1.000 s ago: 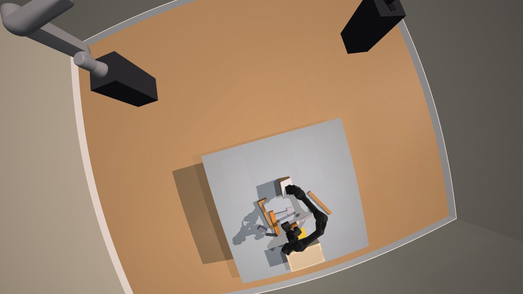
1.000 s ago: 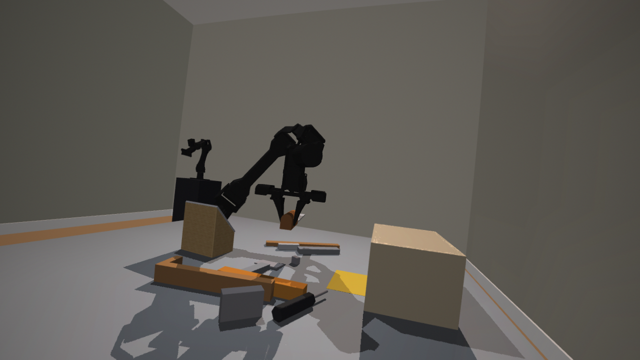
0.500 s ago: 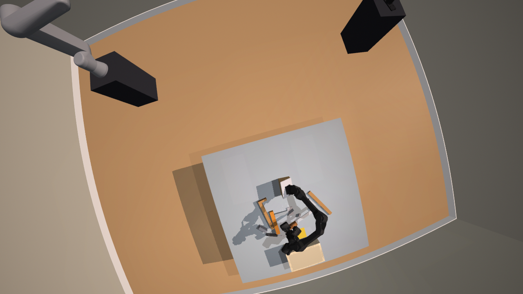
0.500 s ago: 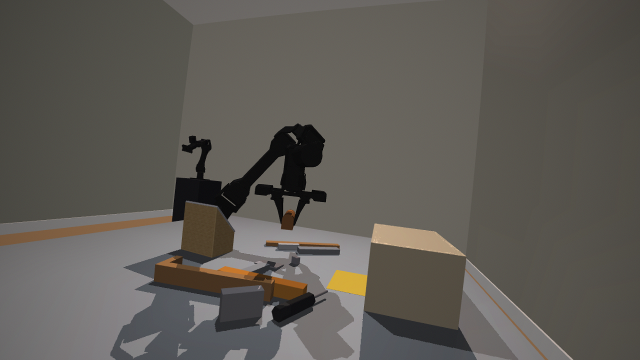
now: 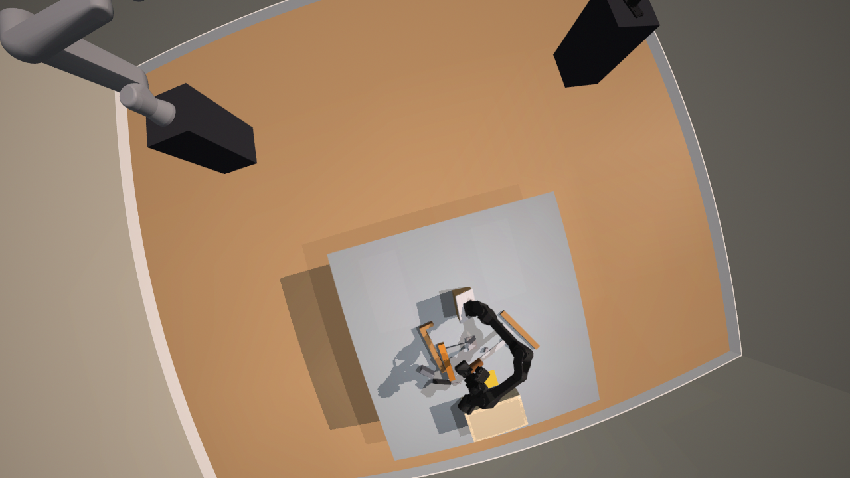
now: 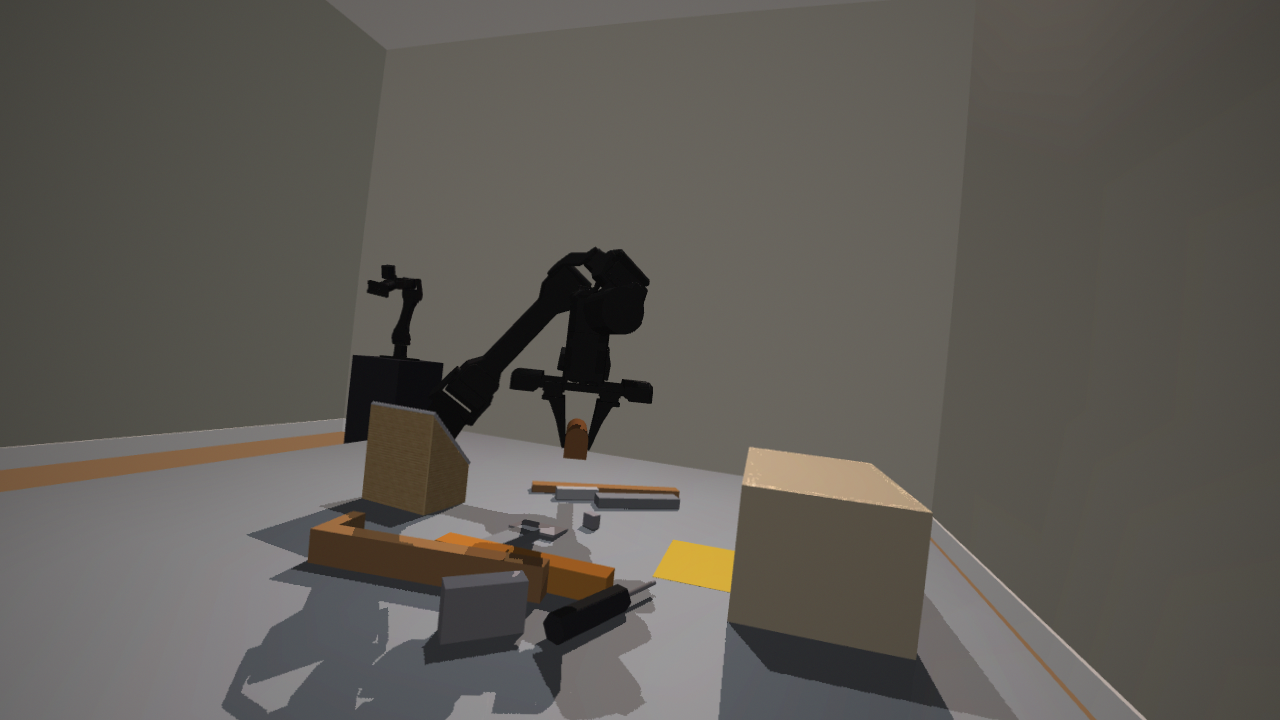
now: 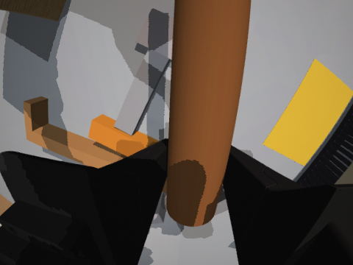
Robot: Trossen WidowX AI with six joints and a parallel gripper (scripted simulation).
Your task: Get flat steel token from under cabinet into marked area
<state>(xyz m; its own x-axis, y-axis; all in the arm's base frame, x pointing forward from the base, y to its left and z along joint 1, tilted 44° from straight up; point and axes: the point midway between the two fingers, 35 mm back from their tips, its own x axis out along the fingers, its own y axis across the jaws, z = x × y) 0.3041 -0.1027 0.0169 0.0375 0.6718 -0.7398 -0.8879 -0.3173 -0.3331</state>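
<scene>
My gripper [image 6: 577, 437] [image 7: 196, 149] is shut on the rounded brown handle [image 5: 477, 364] [image 6: 575, 445] [image 7: 209, 92] of a tool, held up above the table. Its pale flat blade [image 5: 493, 350] shows in the top view, pointing away from the cabinet side; the handle hides it in the other views. The beige cabinet [image 5: 498, 418] [image 6: 827, 546] stands to the right in the exterior view. Its dark slotted front [image 7: 336, 158] shows at the wrist view's right edge. The yellow marked area [image 5: 492, 378] [image 6: 693, 565] [image 7: 309, 114] lies in front of it. The steel token cannot be made out.
An orange-handled tool [image 5: 445, 361] [image 6: 581, 575] [image 7: 104, 129] with a grey shaft lies beside a brown hooked bar [image 5: 430, 346] [image 6: 420, 559]. A grey block [image 6: 483, 608], a black-handled pronged tool [image 6: 586, 613], a slanted wooden block [image 6: 393, 456] and a small grey piece [image 6: 591, 520] stand around.
</scene>
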